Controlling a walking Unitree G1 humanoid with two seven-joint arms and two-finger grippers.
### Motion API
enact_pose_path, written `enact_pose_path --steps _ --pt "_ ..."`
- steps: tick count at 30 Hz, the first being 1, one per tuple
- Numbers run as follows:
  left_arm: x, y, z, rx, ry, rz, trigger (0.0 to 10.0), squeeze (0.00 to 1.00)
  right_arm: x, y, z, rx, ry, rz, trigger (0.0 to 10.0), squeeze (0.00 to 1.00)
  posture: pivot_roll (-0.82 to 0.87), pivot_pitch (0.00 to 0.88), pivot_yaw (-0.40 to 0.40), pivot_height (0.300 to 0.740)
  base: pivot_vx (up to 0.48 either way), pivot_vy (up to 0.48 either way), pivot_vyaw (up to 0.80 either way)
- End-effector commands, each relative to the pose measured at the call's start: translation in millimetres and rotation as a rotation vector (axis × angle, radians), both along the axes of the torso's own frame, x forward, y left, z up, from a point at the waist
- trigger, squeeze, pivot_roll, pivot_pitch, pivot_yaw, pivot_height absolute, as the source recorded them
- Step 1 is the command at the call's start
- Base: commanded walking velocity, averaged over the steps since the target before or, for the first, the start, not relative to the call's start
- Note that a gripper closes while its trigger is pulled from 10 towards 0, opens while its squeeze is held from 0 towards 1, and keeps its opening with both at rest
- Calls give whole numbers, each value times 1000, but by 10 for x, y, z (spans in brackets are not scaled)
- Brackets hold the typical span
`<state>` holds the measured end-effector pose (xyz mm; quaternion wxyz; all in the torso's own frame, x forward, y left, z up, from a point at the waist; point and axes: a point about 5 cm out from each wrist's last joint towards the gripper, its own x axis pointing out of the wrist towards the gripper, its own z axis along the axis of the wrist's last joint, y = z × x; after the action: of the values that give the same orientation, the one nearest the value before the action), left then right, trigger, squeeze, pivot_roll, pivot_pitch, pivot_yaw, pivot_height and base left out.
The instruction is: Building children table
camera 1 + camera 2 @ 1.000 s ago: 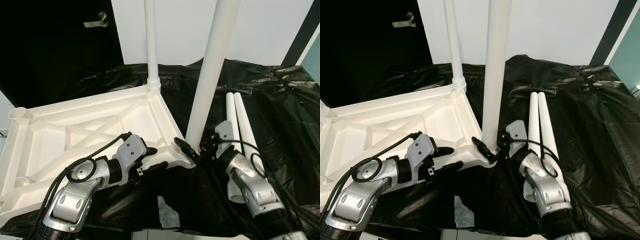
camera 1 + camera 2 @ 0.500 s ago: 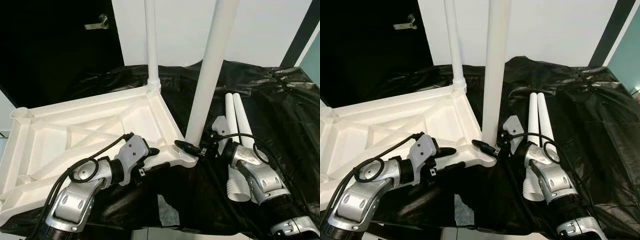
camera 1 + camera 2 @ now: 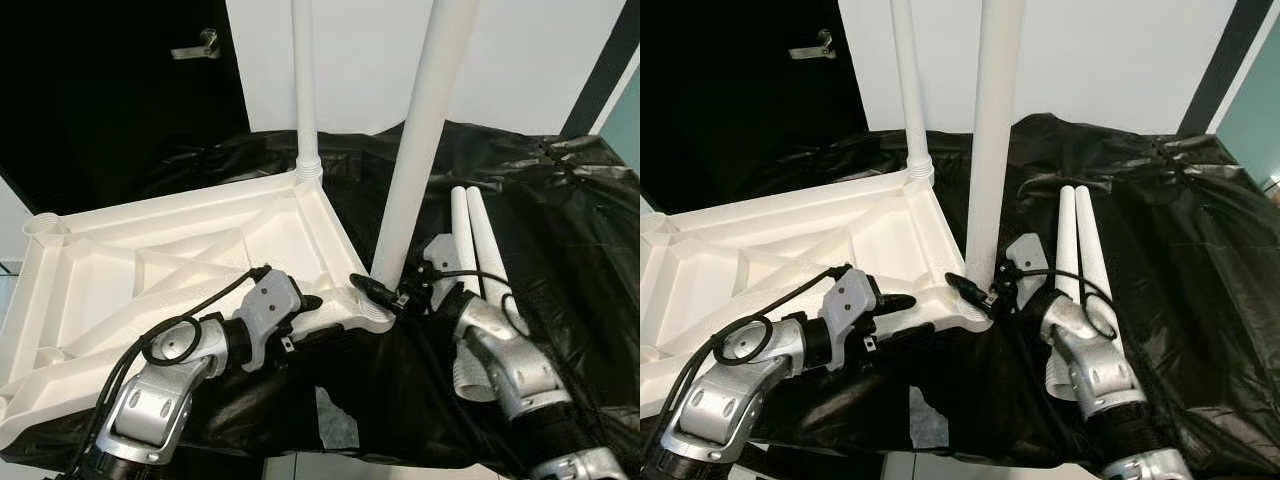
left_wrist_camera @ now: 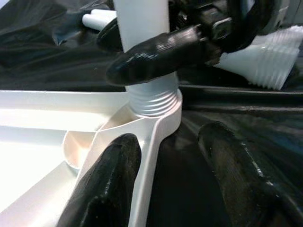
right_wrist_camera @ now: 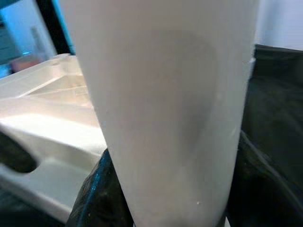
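Observation:
The white table top (image 3: 150, 270) lies upside down on a black sheet. One white leg (image 3: 303, 90) stands upright in its far corner. A second leg (image 3: 420, 150) stands in the near right corner, its threaded foot (image 4: 154, 101) in the socket. My right gripper (image 3: 388, 292) is shut on this leg just above the socket, and the leg (image 5: 165, 104) sits between its fingers. My left gripper (image 3: 312, 318) is open and straddles the table top's rim (image 4: 156, 137) beside that corner, one finger inside and one outside.
Two spare white legs (image 3: 472, 240) lie side by side on the black sheet (image 3: 570, 230) partly under my right arm. A dark door with a handle (image 3: 195, 45) and a white wall stand behind. A gap in the sheet (image 3: 335, 425) shows at the front edge.
My right arm has swung its elbow back inward while the gripper stays on the leg's base. The left gripper holds its place at the rim.

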<state>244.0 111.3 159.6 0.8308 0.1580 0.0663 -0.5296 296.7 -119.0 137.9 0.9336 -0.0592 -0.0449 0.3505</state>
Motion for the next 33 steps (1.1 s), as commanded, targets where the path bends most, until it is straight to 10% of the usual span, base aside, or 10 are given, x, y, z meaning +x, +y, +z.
enact_pose_path --steps 1,16,29,30,31,33 --pt "59 26 -12 10 -26 86 10000 0 -10 -80 -180 -35 75 -119 10000 0 -6 0 12 740 0 0 0" --pt "136 17 -39 -8 -57 168 10000 0 -97 101 -253 74 115 -517 10000 0 -7 0 24 740 0 0 0" --pt "229 41 -135 -56 -84 314 10000 0 -128 125 -205 107 100 -575 10000 0 -14 0 32 740 0 0 0" --pt "233 42 -143 -72 -82 330 10000 0 -127 117 -189 110 90 -575 10000 310 -14 0 32 740 0 0 0" --pt "225 34 -164 -90 -80 341 10000 0 -133 104 -161 110 70 -552 10000 1000 -14 0 27 740 0 0 0" --pt "211 28 -188 -103 -78 345 10000 0 -141 79 -136 118 57 -524 10000 1000 -13 0 25 740 0 0 0"
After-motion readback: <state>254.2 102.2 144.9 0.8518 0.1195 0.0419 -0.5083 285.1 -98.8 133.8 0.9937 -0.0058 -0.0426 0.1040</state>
